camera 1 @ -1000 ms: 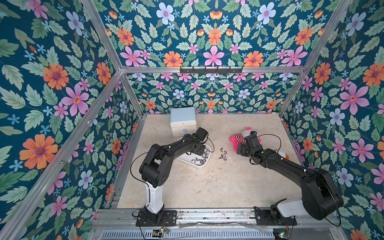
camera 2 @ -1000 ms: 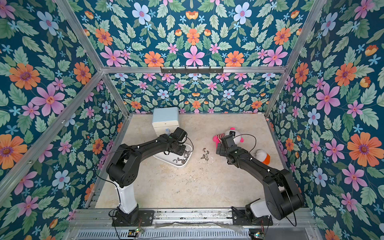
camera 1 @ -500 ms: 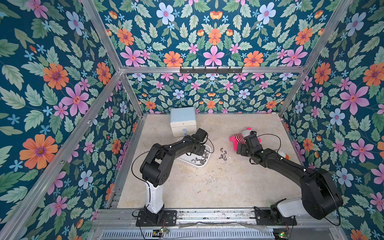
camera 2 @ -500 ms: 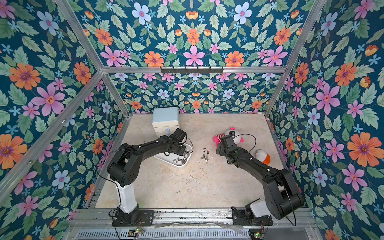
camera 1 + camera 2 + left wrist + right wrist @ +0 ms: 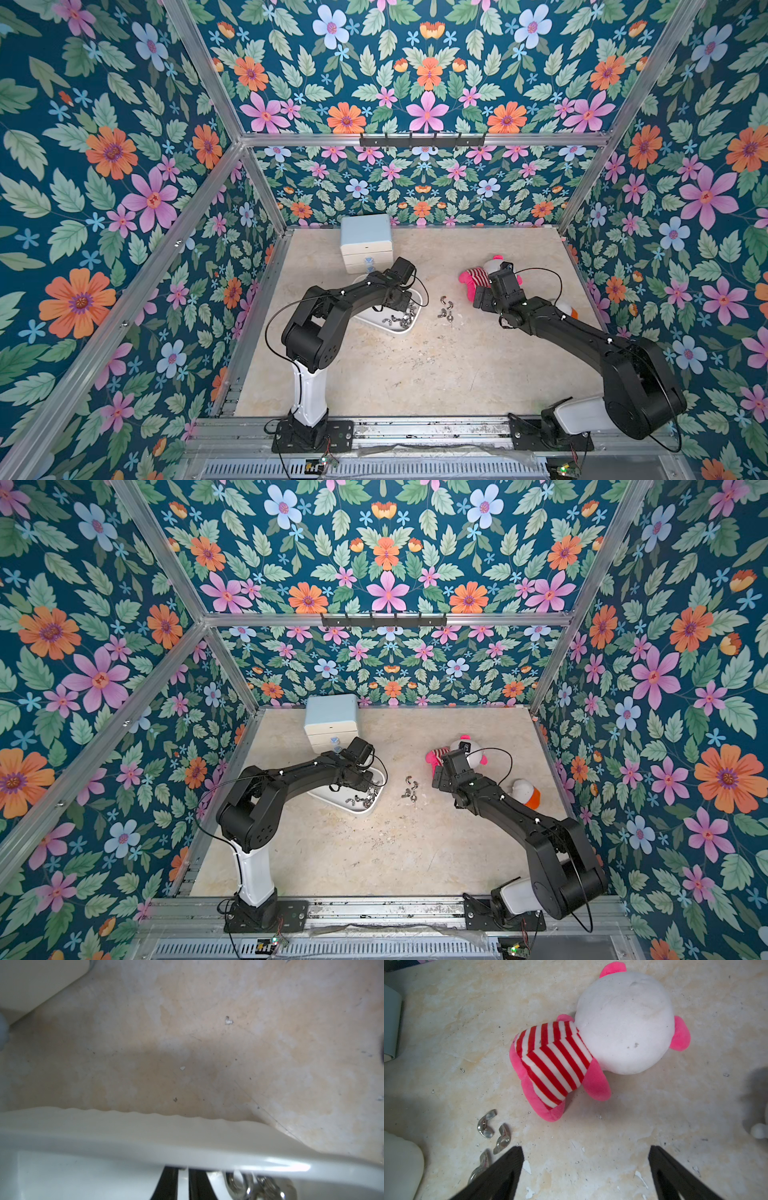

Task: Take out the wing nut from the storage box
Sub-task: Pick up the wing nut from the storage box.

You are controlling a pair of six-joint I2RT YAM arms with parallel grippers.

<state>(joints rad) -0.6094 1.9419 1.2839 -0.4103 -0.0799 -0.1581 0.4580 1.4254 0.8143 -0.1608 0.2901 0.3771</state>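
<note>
Wing nuts [image 5: 235, 1183] are being grabbed in the storage box [image 5: 145, 1147] by the nearly closed left gripper [image 5: 184, 1187], catch unclear; a slow lift is needed.

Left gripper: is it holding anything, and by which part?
Cannot tell: the left gripper is nearly closed beside wing nuts, its tips hidden behind the storage box rim.
</note>
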